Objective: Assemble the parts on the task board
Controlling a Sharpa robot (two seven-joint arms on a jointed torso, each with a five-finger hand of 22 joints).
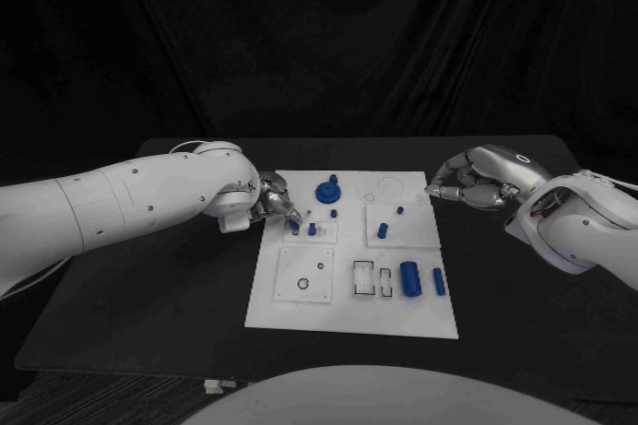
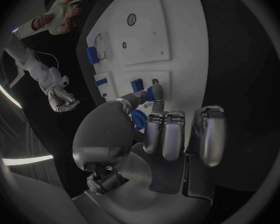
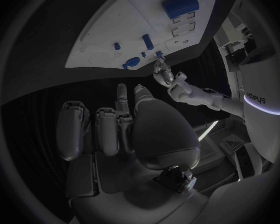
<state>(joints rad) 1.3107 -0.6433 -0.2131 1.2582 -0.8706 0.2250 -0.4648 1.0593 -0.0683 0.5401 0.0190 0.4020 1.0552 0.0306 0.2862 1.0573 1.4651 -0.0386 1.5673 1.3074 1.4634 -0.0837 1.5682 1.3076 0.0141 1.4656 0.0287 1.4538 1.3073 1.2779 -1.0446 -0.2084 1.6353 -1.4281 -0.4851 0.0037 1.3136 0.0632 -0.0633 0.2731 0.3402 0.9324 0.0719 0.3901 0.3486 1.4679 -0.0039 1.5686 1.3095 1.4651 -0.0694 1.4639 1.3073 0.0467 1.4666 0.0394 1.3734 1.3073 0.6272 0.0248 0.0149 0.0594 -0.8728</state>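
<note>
The white task board point(image 1: 348, 310) lies mid-table. My left hand point(image 1: 270, 202) hovers at the board's left edge and pinches a small blue peg point(image 2: 156, 91) between thumb and a finger, just over the board beside another small peg point(image 1: 313, 229). The other fingers point(image 2: 171, 134) are curled. A round blue knob part point(image 1: 327, 192) stands at the far side, with short pegs point(image 1: 383, 230) near the middle. Two blue cylinders point(image 1: 411, 277) lie at the right. My right hand point(image 1: 466, 185) hangs off the board's far right corner, fingers curled, holding nothing.
A raised square plate point(image 1: 306, 273) with a small hole sits on the board's near left. Two narrow rectangular slots point(image 1: 364, 277) lie beside the cylinders. Black table point(image 1: 147, 305) surrounds the board on all sides.
</note>
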